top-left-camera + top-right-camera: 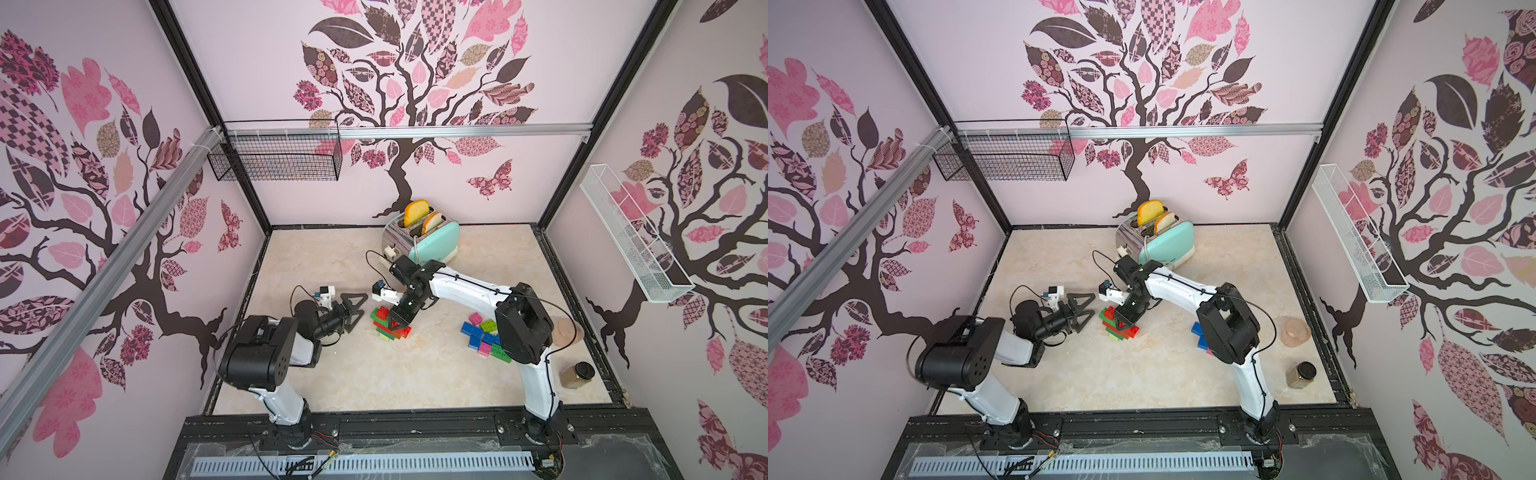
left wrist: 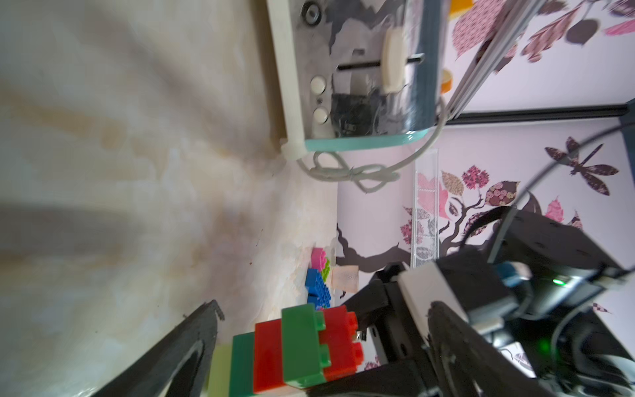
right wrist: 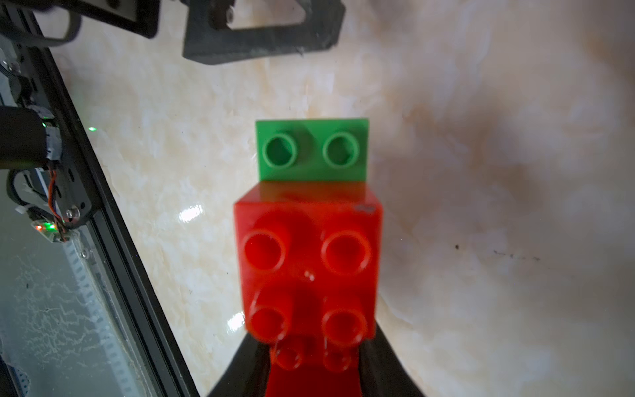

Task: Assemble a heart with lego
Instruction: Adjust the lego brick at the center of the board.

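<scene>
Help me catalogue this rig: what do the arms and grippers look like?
Left arm and right arm: white links, bulky black joints, thin black cables looping alongside, a small white camera mount at each wrist. Left gripper: black fingers shaped as open triangular frames. Right gripper: black too.

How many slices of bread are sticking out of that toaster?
2. The yellow bread slice stands in the toaster slot nearer the back wall; the paler bread slice in the slot beside it. None seems hidden.
</scene>
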Action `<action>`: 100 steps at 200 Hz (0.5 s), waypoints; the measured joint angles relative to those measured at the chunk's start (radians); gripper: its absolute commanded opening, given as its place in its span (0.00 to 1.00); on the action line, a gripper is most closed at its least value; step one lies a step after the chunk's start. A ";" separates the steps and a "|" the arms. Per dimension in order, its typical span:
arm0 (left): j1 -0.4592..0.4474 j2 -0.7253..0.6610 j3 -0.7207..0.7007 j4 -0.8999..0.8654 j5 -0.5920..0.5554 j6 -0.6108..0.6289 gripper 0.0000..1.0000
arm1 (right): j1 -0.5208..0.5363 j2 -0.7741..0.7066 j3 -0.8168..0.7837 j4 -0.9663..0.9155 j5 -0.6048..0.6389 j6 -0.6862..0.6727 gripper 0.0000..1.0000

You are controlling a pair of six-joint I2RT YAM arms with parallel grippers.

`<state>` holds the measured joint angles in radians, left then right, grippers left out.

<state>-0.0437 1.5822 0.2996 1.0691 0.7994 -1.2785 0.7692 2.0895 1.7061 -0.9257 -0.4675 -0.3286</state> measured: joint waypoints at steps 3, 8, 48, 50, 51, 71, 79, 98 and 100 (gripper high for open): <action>0.009 -0.027 0.000 -0.024 -0.007 0.001 0.97 | -0.001 0.008 0.010 0.000 -0.006 0.005 0.30; 0.031 -0.084 0.000 -0.082 -0.016 0.016 0.97 | -0.002 0.021 0.029 0.000 -0.019 0.014 0.30; 0.195 -0.541 0.094 -0.620 -0.085 0.184 0.97 | -0.001 0.129 0.201 -0.010 -0.125 0.100 0.30; 0.201 -0.552 0.103 -0.638 -0.084 0.190 0.97 | -0.001 0.131 0.206 -0.009 -0.127 0.105 0.30; 0.204 -0.555 0.106 -0.644 -0.084 0.192 0.97 | -0.001 0.135 0.210 -0.009 -0.131 0.107 0.30; 0.259 -0.585 0.155 -0.750 -0.060 0.234 0.97 | -0.001 0.187 0.283 -0.004 -0.185 0.158 0.30; 0.274 -0.581 0.155 -0.792 -0.053 0.244 0.97 | -0.001 0.208 0.307 0.004 -0.206 0.183 0.30; 0.287 -0.579 0.148 -0.889 -0.033 0.264 0.97 | -0.001 0.259 0.356 0.028 -0.245 0.242 0.30; 0.288 -0.579 0.148 -0.894 -0.031 0.264 0.97 | -0.001 0.262 0.358 0.030 -0.247 0.245 0.30</action>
<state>0.2440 1.0027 0.4477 0.1749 0.7685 -1.0145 0.7681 2.3516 2.0644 -0.8959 -0.7143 -0.0837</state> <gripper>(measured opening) 0.974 0.342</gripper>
